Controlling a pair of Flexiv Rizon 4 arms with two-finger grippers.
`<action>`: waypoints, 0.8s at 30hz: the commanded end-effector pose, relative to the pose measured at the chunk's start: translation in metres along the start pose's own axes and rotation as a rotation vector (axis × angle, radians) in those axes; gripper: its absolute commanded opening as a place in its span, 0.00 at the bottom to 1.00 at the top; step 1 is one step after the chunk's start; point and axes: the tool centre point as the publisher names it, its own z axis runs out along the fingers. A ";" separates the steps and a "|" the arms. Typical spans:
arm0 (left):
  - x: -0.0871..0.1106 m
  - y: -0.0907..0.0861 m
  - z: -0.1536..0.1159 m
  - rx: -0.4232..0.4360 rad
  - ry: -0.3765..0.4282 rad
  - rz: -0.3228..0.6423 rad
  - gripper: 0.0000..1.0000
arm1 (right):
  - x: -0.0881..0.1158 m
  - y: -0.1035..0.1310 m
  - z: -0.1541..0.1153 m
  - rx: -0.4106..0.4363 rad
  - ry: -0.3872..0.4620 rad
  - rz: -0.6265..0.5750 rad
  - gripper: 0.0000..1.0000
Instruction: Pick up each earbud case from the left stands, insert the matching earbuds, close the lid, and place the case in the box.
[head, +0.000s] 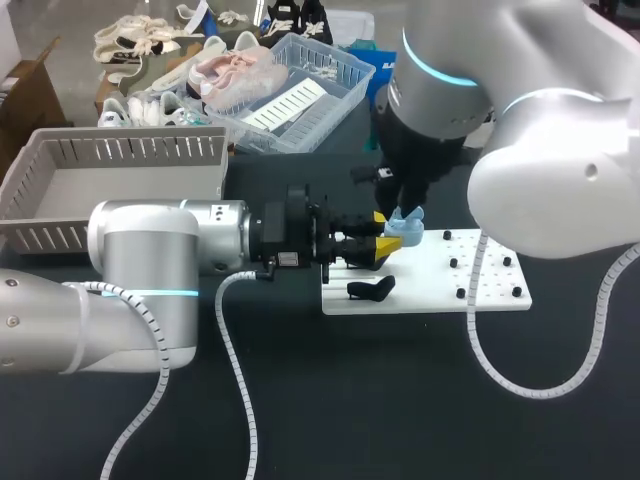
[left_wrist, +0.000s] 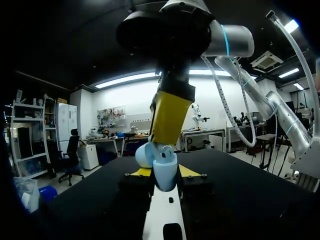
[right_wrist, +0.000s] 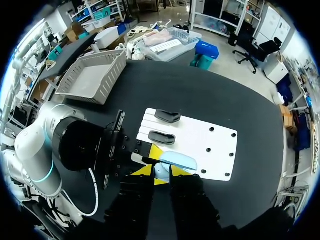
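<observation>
Over the white board (head: 420, 296): the pale blue earbud case (head: 405, 228) is held up off the surface, its lid (right_wrist: 179, 160) swung open.
Left gripper (left_wrist: 165, 174): level with the table and closed on the case's lower body, one yellow tip against each side.
Right gripper (right_wrist: 161, 171): pointing straight down onto the open top of the case; it has hold of something pale blue there.
Step in hand: by my reading, filling the case, with the earbuds going in while the other arm steadies it.
Next move: calls for a small, straight press into the wells, then a clean lift away so the lid can be tipped shut without twisting the case in its grip.
Left to do: carry the shut case to the grey box (head: 120, 150), well apart at the table's left; two black pieces (right_wrist: 161, 136) lie on the board.
</observation>
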 end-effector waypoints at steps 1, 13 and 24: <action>0.000 0.000 0.001 0.000 0.000 0.000 0.00 | 0.006 -0.003 0.001 -0.007 -0.009 0.004 0.00; 0.000 0.000 0.001 0.000 0.000 0.000 0.00 | 0.011 -0.006 0.001 -0.005 -0.001 0.005 0.00; 0.000 0.000 0.001 0.000 0.000 0.000 0.00 | 0.010 -0.004 0.002 0.021 0.013 -0.016 0.31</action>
